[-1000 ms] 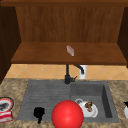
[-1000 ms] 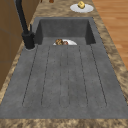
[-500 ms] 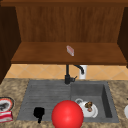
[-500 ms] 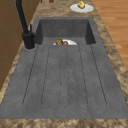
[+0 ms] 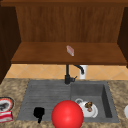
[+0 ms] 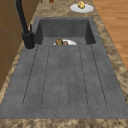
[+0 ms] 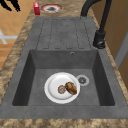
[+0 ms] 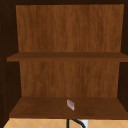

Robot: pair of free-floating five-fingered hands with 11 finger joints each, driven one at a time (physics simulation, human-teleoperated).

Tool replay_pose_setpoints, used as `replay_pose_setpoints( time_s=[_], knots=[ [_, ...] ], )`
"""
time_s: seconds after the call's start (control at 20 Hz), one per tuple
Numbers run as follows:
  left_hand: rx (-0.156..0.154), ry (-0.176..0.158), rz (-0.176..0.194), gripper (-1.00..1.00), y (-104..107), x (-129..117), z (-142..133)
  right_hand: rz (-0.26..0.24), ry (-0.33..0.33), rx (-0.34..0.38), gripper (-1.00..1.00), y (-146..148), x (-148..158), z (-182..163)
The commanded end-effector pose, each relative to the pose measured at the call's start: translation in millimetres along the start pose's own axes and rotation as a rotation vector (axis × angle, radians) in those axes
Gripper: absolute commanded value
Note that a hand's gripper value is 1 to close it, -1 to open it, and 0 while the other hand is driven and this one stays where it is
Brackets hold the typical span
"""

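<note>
1. We are taking the small red box [image 5: 5, 117] as the nearest thing. It is standing on the speckled stone surface [image 5: 13, 87] at the far left, just beside a round plate with a red rim and a dark middle [image 5: 10, 100].
2. We are holding our left hand [image 5: 38, 113] in the air out in front of the grey ribbed draining board [image 5: 45, 92]. In the right side view the left hand [image 7: 11, 4] is hanging off the surface's front edge, near the box [image 7: 36, 8] but apart from it.
3. Its fingers are hanging loose and spread, gripping nothing.
4. We are judging this as a free hover with no contact made. Reaching the box would call for moving leftward and inward over the surface, then closing round its narrow sides without bumping the plate.
5. A large glossy red sphere [image 5: 67, 115] is showing just right of the hand.
6. Farther out, a white plate [image 7: 50, 87] with brown food [image 7: 70, 88] is lying in the basin.
</note>
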Motion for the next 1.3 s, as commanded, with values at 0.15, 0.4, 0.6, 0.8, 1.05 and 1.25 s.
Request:
replay_pose_setpoints(
  time_s=[0.15,0.4,0.6,0.8,1.05,1.25],
  knots=[
    [0.0,0.0,0.0,0.0,0.0,0.0,0.0,0.028,-0.037,0.038,-1.0,37.8,-45.5,-23.9],
    [0.0,0.0,0.0,0.0,0.0,0.0,0.0,0.092,-0.047,0.029,-1.0,66.0,-52.8,-50.3],
    [0.0,0.0,0.0,0.0,0.0,0.0,0.0,0.097,-0.045,0.033,-1.0,85.1,-63.7,-80.9],
    [0.0,0.0,0.0,0.0,0.0,0.0,0.0,0.094,-0.059,0.066,-1.0,99.9,-68.2,-111.9],
    [0.0,0.0,0.0,0.0,0.0,0.0,0.0,0.068,-0.088,0.096,-1.0,112.1,-84.0,-137.0],
    [0.0,0.0,0.0,0.0,0.0,0.0,0.0,0.048,-0.114,0.112,-1.0,123.6,-103.7,-148.4]
  ],
)
